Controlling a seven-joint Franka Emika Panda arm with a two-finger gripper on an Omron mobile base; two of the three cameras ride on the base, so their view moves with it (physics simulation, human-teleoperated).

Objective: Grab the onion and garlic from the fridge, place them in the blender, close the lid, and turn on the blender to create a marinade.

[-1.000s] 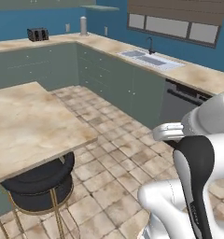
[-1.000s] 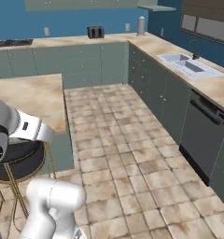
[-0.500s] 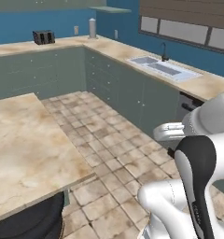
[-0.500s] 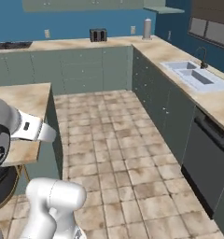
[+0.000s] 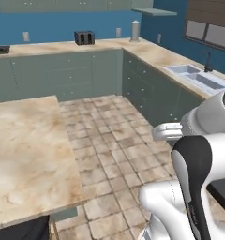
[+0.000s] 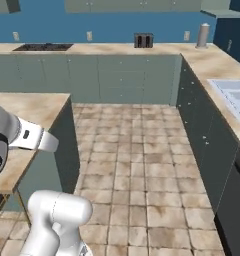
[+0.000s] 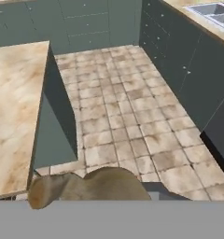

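Observation:
In the hand view a dull tan-brown lump, the garlic (image 7: 86, 186), sits at the bottom between the fingertips of my gripper (image 7: 97, 198), which is shut on it. The lump covers most of the fingers; a dark bit of one shows at its right. The hand is carried high and looks down over tiled floor beside the island counter (image 7: 13, 107). The onion, the fridge, the blender and the lid are out of view.
The beige island counter (image 5: 30, 150) stands to the left, with a dark stool (image 5: 20, 230) under its near edge. Teal cabinets with a beige top run along the back and right, bearing a toaster (image 5: 84, 37), a grey canister (image 5: 135, 31) and a sink (image 5: 198, 77). Tiled floor (image 6: 142, 165) lies between.
The whole scene has slid to the right in both base views, so the camera has turned left with the base. The arm keeps its pose and the grip is unchanged.

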